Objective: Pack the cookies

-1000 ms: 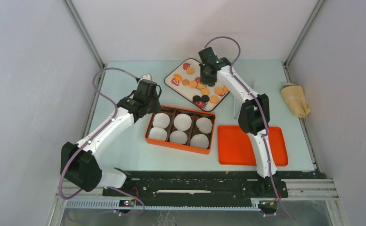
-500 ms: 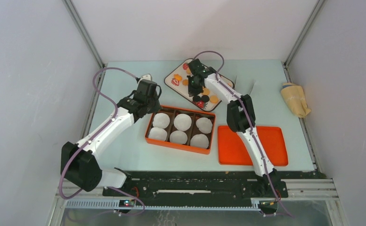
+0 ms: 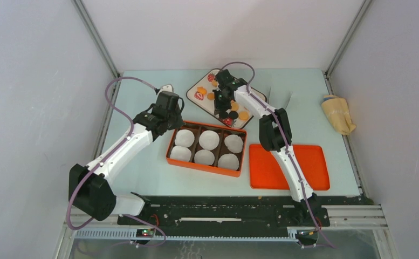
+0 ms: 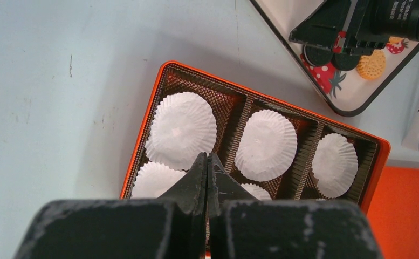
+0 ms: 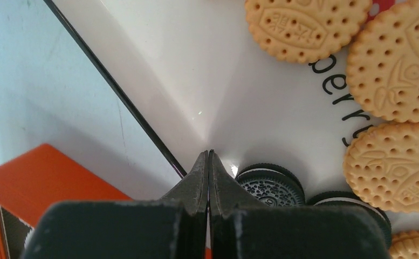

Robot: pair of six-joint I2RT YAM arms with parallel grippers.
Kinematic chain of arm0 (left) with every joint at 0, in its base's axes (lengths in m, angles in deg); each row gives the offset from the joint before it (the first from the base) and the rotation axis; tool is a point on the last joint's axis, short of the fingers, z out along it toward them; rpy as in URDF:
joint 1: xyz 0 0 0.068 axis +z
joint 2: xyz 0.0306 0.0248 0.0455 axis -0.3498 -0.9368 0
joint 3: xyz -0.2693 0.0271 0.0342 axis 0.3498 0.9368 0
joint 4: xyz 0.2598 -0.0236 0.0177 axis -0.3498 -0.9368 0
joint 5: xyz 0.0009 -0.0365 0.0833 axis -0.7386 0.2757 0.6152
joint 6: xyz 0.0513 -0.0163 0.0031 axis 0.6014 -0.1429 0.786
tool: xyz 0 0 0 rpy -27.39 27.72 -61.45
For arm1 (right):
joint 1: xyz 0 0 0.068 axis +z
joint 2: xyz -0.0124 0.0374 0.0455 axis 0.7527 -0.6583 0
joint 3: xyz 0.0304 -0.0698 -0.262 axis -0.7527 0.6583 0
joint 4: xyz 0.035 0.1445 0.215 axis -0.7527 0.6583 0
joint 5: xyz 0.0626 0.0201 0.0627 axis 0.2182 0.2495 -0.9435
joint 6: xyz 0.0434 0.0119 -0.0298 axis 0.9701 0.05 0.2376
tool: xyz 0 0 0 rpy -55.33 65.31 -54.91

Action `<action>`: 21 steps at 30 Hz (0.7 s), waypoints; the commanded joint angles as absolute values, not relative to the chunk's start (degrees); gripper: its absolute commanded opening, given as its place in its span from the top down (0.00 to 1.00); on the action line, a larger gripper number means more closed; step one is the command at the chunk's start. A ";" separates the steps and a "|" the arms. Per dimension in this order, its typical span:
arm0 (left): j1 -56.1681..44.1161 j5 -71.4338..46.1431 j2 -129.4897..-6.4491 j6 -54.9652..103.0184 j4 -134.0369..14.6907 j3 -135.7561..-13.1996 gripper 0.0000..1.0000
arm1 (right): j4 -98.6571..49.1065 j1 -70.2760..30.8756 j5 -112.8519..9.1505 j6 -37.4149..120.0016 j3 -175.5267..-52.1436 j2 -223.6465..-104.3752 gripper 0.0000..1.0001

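Note:
The cookies lie on a white strawberry-print tray [image 3: 202, 87] at the back middle: golden ones [image 3: 244, 115] and a few black ones. In the right wrist view, golden cookies [image 5: 398, 67] lie at the right and a black cookie [image 5: 270, 186] sits just right of my right gripper [image 5: 207, 154]. That gripper is shut and empty, low over the tray's bare white surface [image 5: 196, 65] near its edge; it also shows in the top view [image 3: 221, 107]. My left gripper [image 4: 207, 156] is shut and empty, hovering over the left end of the orange box [image 4: 142, 124]; the top view shows it too [image 3: 173, 123].
The orange box [image 3: 169, 154] holds several white paper cups [image 4: 181, 129] in its compartments. An orange lid [image 3: 317, 167] lies flat to its right. A beige cloth [image 3: 338, 114] lies at the far right. A small white object [image 3: 166, 88] sits behind the left arm.
My right arm has swung left across the tray and come down near the black cookies at its near edge. The left arm has not moved.

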State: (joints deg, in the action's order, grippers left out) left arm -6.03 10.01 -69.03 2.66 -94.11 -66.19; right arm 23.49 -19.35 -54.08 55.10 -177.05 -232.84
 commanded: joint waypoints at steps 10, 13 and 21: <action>-6.25 9.90 -66.91 3.51 -93.59 -64.46 1.00 | 28.26 -13.38 -59.80 48.00 -158.98 -222.38 1.00; -6.25 9.90 -66.33 3.53 -93.59 -63.85 1.00 | 29.14 -12.50 -57.98 46.79 -154.72 -220.39 1.00; -6.25 9.07 -66.04 3.14 -93.20 -62.94 1.00 | 24.09 -12.00 -50.76 48.16 -144.82 -213.19 1.00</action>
